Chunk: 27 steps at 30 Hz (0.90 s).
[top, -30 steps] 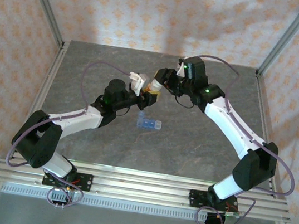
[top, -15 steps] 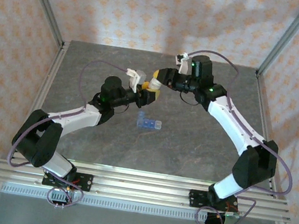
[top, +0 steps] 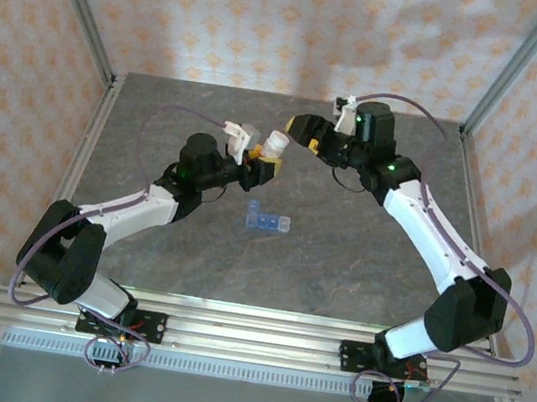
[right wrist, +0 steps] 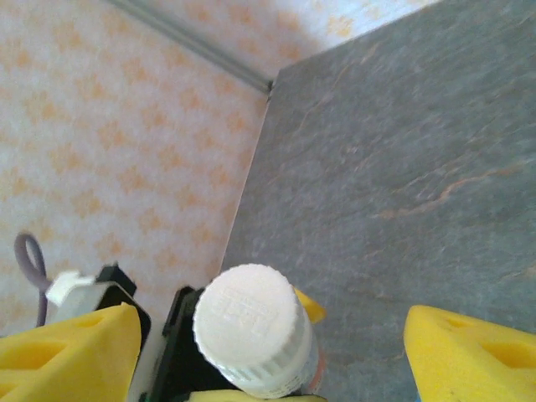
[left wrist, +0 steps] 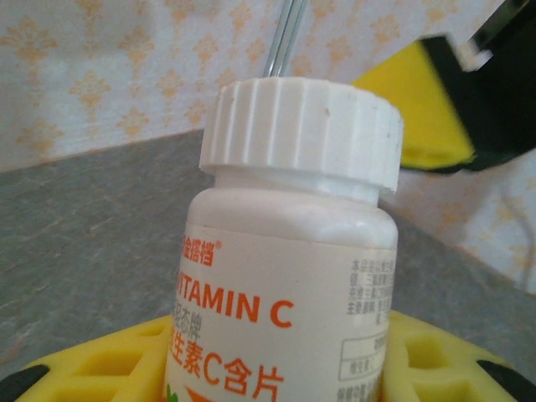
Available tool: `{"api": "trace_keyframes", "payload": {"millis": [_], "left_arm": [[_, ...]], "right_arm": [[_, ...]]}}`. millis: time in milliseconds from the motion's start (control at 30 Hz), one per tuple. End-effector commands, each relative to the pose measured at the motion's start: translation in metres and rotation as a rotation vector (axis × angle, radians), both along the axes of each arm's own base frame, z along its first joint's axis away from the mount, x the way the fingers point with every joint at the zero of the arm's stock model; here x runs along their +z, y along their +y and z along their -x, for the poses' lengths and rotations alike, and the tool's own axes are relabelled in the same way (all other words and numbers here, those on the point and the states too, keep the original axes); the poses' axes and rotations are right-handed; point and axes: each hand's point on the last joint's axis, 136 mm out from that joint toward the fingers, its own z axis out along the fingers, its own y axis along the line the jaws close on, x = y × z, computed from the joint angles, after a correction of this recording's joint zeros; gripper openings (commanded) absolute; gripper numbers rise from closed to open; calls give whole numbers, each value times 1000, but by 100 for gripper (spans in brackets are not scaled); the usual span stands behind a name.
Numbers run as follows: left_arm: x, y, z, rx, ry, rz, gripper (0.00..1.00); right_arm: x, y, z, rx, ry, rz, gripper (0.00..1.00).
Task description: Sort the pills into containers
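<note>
Bottle: white plastic vitamin C bottle upright, screw cap on, clamped in left pincer, likely steadied for uncapping | right pincer: apart, just beside cap | translucent blue compartmented pill box: centre of desk, awaiting pills

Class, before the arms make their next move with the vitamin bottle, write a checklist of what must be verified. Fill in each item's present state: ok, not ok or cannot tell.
1. Hold: the left gripper has the bottle, with a yellow pad on each side of its body: ok.
2. Ready to pour: the cap sits on the neck, not yet off: not ok.
3. Ready to take the cap: the right gripper is open, its fingers spread wide and clear of the cap: ok.
4. Target: the pill box lies on the table, apart from both arms: ok.
5. Compartments of the pill box open: too small to see, cannot tell.
</note>
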Motion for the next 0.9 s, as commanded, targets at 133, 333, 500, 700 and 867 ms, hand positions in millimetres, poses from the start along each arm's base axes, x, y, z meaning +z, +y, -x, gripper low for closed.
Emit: {"api": "trace_keyframes", "payload": {"millis": [133,333,500,700,867], "left_arm": [[13,-1,-1,28,-97,-125,0],[11,-9,1,14,-97,-146,0],[11,-14,1,9,-95,-147,0],[12,-17,1,6,-93,-143,0],[14,-17,0,10,-93,-132,0]], "right_arm": [[-10,-9,-13,-185,109,-13,83],[-15,19,-9,-129,116,-1,82],[-23,28,-5,-107,127,9,78],[-27,25,-1,-113,119,25,62],[-27,26,-1,-95,100,38,42]]}}
